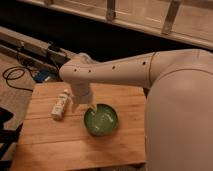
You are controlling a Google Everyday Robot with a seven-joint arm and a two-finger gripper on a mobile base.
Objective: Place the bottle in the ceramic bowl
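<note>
One bottle (pixel 60 105), and you have it down on the wooden table (pixel 60 145), left of the ceramic bowl (pixel 101 120) as the camera sees it. It looks to be lying on its side. Its long axis runs from the near left up to the far right, only a little off the table's depth. The narrower capped neck is the far end, pointing toward the back edge and up at the arm's wrist. The broad base points toward the near-left corner. It's white to cream with a faint darker label patch on its body, and it's shorter than the bowl is wide.

Your gripper (pixel 83 105) hangs down from the white arm (pixel 115 70), which reaches in from the right across the table's back half. It sits between bottle and bowl, just beside the bottle's neck end on one side and at the bowl's far-left rim on the other. You cannot tell how far the claw is open, but it does not touch the bottle. The bottle lies on the wood beside it, not lifted in it.

The bowl is round, glossy green, paler and shiny inside, upright near the table's middle, apart from the bottle. Off the table's left, dark cables (pixel 15 75) loop on the floor, and the robot's white body (pixel 180 125) fills the right side.
</note>
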